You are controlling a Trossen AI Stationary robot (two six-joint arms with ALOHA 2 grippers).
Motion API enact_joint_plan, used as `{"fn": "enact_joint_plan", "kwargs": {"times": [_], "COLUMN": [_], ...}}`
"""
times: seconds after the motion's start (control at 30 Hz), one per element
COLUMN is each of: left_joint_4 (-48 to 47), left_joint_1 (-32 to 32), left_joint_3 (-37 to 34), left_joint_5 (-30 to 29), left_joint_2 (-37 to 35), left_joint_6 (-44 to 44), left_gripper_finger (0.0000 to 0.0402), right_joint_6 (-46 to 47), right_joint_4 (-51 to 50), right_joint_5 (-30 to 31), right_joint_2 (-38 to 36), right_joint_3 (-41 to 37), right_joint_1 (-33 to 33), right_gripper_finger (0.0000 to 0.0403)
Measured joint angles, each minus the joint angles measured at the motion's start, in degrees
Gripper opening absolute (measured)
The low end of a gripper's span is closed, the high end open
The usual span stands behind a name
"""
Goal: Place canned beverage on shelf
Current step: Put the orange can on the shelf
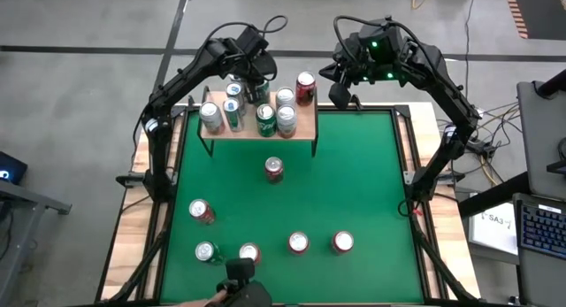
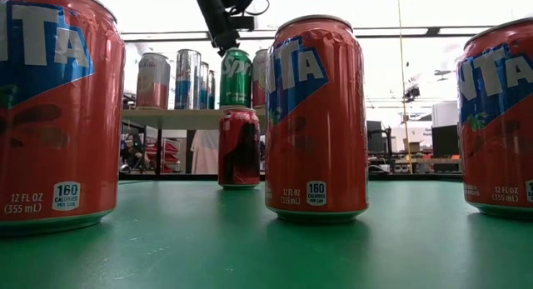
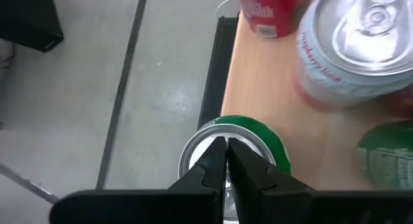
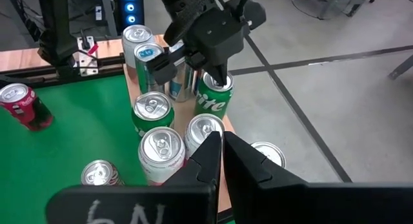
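The shelf (image 1: 305, 128) is a light-wood board on black legs at the table's far edge, and several cans stand upright on it. A green can (image 4: 213, 98) stands at the board's far edge. My left gripper (image 4: 218, 79) is shut, its tips at that can's top; in the left wrist view the gripper (image 3: 226, 150) hangs right over the lid. My right gripper (image 1: 340, 95) is shut and holds nothing, high over the table's far right, beside the shelf. My left gripper has its shut fingertips (image 4: 213, 75) on the green can's top (image 3: 200, 150), near the rim. The fingers come slanting down from the far left. The can stands upright on the shelf board. The fingers hide the exact spot, so real touch I cannot tell.
A red can (image 1: 274, 170) stands on the green table just in front of the shelf. More cans stand toward the near edge: one (image 1: 202, 211) at the left, others (image 1: 298, 243) in a row. The middle and right of the table (image 1: 371, 174) are free.
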Motion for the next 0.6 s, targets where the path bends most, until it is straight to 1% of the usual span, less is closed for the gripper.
{"fn": "enact_joint_plan", "kwargs": {"times": [0.2, 0.33, 0.6], "left_joint_4": [0.0, -0.2, -0.6], "left_joint_1": [-0.5, -0.8, -0.9], "left_joint_3": [0.0, 0.0, -0.1], "left_joint_5": [0.4, 4.7, 5.0], "left_joint_2": [-0.1, -0.4, -0.9], "left_joint_6": [-0.4, -0.8, -0.9], "left_gripper_finger": [0.0, 0.0, 0.0], "right_joint_6": [0.0, 0.3, 0.3], "right_joint_4": [0.0, 0.0, 0.0], "right_joint_5": [0.0, 0.0, 0.0], "right_joint_2": [0.0, 0.0, 0.0], "right_joint_3": [0.0, 0.0, 0.0], "right_joint_1": [0.0, 0.0, 0.0], "right_gripper_finger": [0.0009, 0.0009, 0.0009]}}
